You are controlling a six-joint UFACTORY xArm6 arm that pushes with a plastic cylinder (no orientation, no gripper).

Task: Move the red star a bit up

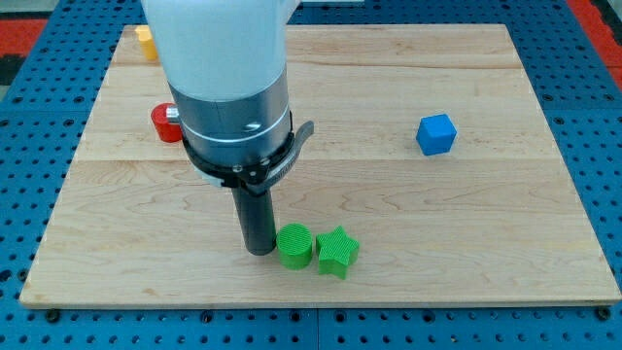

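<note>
pale wooden board (pixel 505 194) on blue perforated table (pixel 593 117).

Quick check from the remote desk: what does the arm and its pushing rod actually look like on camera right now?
A wide white housing tops a silver-grey metal collar ringed by a black clamp band with a small lever. Below it hangs a straight dark cylindrical rod, ending at my tip. No cables show.

Single view, high at the board's (pixel 408 209) bottom edge, angled down, close, arm (pixel 228 78) foremost

Cylinder (pixel 294 245) nearly touches star (pixel 337 252) on its right, near the board's (pixel 408 233) bottom edge.
</note>
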